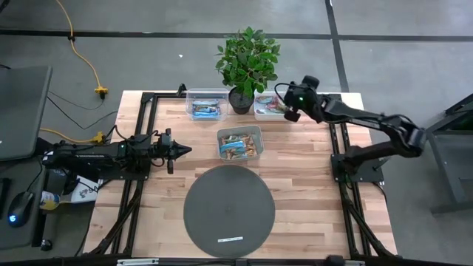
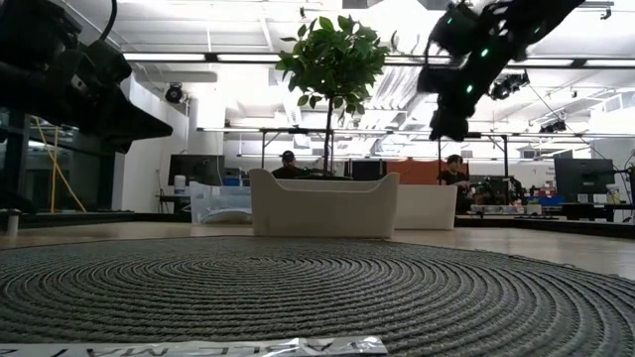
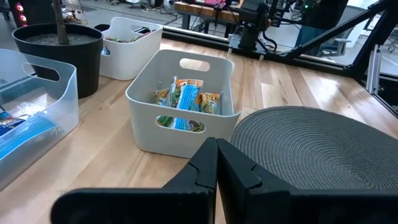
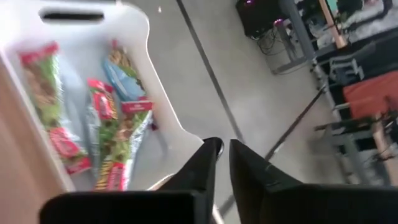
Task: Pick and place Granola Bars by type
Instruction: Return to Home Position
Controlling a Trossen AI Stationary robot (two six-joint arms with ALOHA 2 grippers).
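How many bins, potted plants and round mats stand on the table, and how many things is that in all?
Bins: 3 (back left, centre, back right)
Plant: 1
Mat: 1
Total: 5

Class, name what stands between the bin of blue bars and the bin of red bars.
The potted plant stands between them, plain in the high view.
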